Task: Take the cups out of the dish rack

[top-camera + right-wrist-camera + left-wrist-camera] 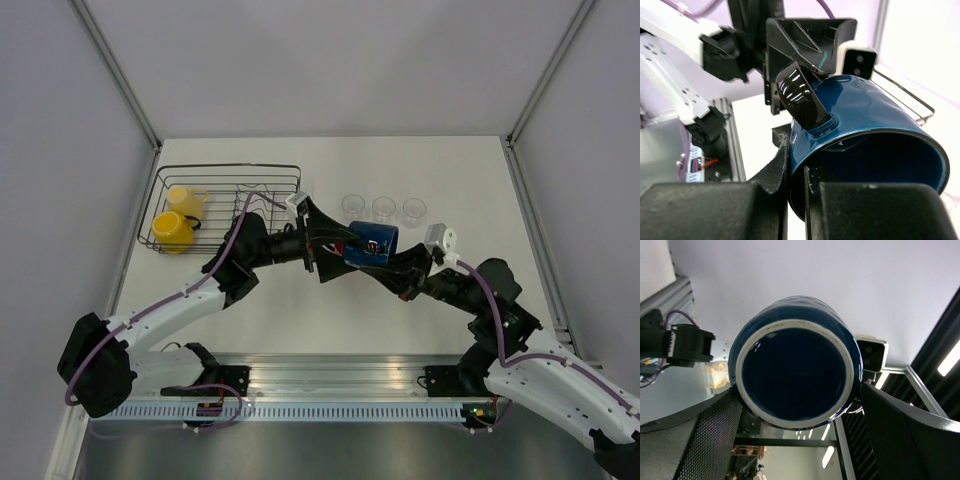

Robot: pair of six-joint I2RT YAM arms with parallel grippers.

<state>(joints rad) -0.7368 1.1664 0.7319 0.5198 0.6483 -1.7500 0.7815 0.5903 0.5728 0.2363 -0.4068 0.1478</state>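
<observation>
While right claw [796, 172] pinches one blue mug [370, 243], left claw [335, 245] spread, two yellow mugs [186, 200] [173, 232], three tumblers [353, 207] [384, 208] [414, 210]

No text, label, brand or number can be read on anything here.

White table [330, 320] enclosed by pale grey walls [330, 60], metal rail [340, 375] along near edge

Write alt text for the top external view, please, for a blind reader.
The right end effector grips a blue mug, with the left end effector open around its base. Three clear tumblers stand behind; two yellow mugs sit in the dish rack, far left.
</observation>
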